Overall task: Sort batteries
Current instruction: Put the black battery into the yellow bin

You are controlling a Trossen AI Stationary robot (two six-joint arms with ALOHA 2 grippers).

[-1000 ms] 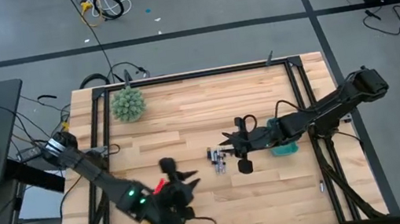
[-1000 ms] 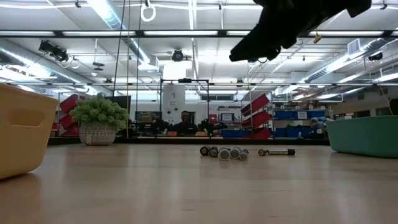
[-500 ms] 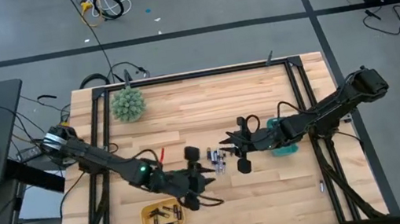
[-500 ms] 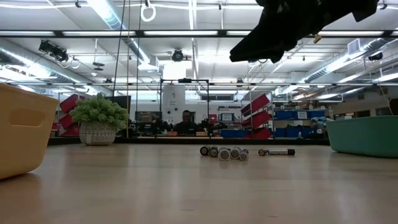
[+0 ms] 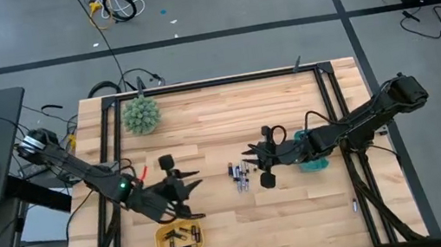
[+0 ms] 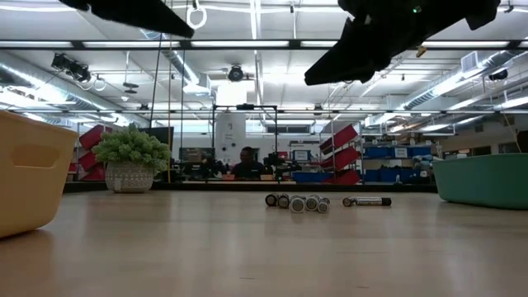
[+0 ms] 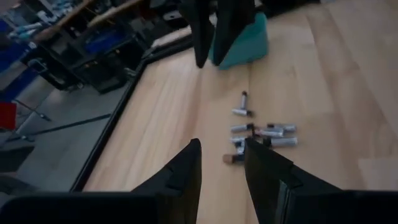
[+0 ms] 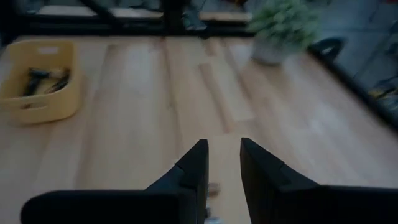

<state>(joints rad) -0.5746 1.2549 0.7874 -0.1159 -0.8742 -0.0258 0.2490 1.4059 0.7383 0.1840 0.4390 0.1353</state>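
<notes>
While the batteries (image 5: 240,177) lie loose mid-table, the right gripper (image 5: 263,168) hovers just right of them, fingers slightly apart and empty; picking one up looks to be the step in hand. Its next move calls for a short drop onto a single cell. Left gripper (image 5: 179,187) hangs over open table just beyond the yellow tray (image 5: 179,239), fingers parted, holding nothing. A teal tray (image 5: 314,163) sits close on the right, with open wood on the near and far sides.
</notes>
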